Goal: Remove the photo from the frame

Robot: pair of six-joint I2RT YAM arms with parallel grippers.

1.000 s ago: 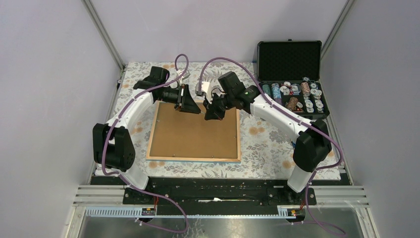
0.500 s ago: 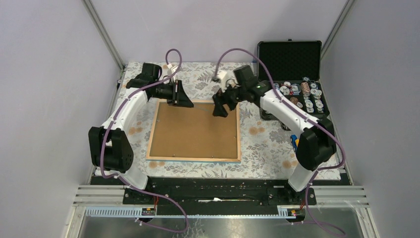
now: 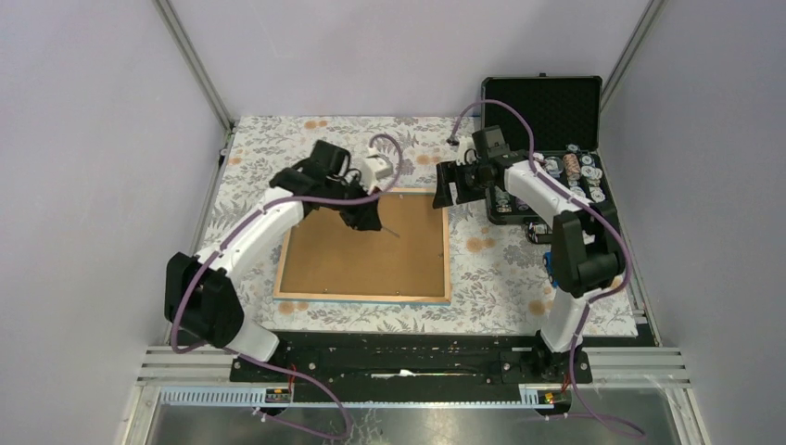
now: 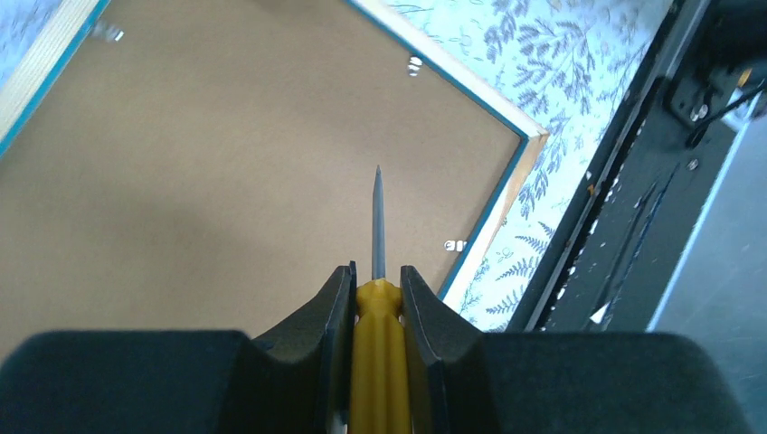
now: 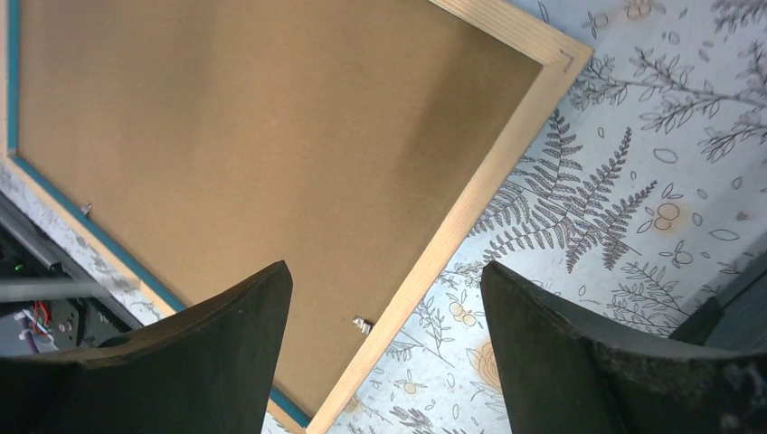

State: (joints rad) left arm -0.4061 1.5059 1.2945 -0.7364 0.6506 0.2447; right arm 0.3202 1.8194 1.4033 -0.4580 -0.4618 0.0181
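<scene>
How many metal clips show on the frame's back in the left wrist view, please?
3 clips: one at upper left, one at top centre, one near the right corner; others may be hidden.

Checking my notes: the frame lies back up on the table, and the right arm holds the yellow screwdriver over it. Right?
No: the left fingers hold the screwdriver, as the left wrist view shows; the right fingers stand open and empty. The frame does lie back up.
</scene>
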